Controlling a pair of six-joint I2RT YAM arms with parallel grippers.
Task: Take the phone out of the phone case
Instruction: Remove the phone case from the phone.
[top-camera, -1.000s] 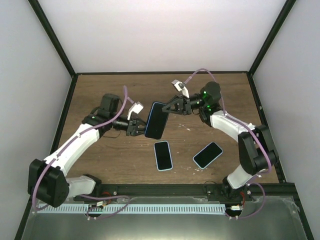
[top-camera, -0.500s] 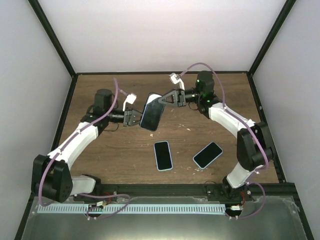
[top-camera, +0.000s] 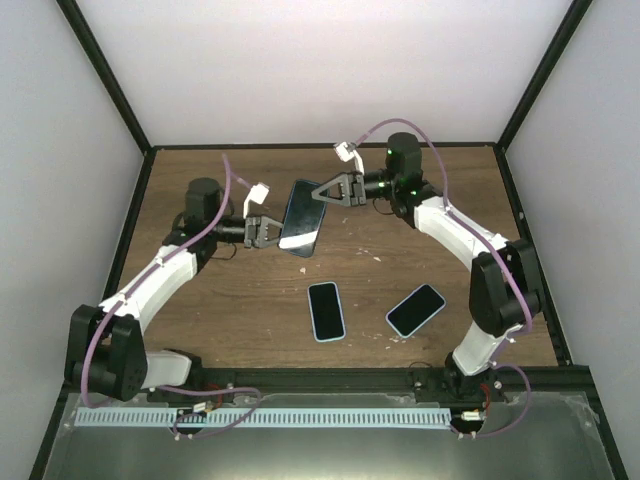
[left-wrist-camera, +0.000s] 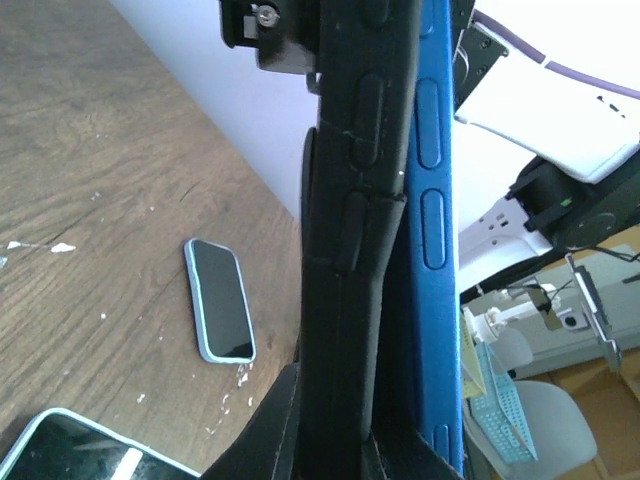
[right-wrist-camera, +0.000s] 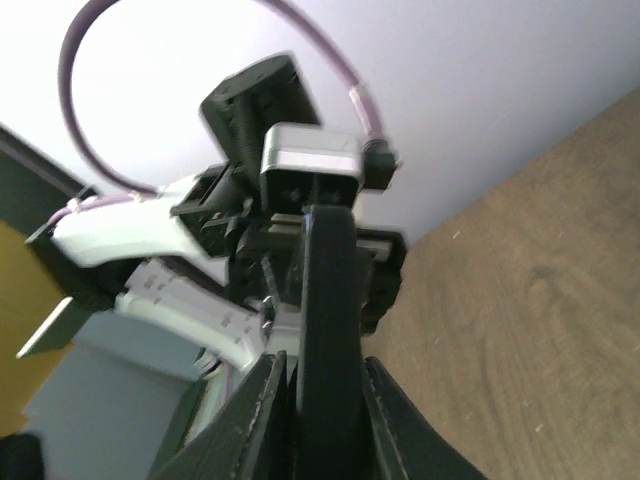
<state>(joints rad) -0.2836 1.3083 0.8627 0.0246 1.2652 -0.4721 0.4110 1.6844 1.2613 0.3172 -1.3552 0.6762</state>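
A dark phone in its phone case (top-camera: 300, 218) hangs tilted above the back middle of the table, between both arms. My left gripper (top-camera: 270, 232) is shut on its lower end and my right gripper (top-camera: 323, 192) is opening around its upper end. In the left wrist view the black phone case (left-wrist-camera: 352, 200) runs up from my left gripper (left-wrist-camera: 350, 425), and the blue edge of the phone (left-wrist-camera: 432, 200) lies right beside it. In the right wrist view my right gripper (right-wrist-camera: 328, 395) is opening around a black edge of the phone case (right-wrist-camera: 328, 290); the phone is hidden there.
Two other phones in light-blue cases lie flat near the front: one in the middle (top-camera: 326, 310) (left-wrist-camera: 220, 300), one to the right (top-camera: 415, 310). White crumbs dot the wooden table (top-camera: 210, 310). Black frame posts and white walls enclose it.
Both arms have carried the cased phone toward the back wall, tilting it. The left gripper closed onto its lower end during this second.
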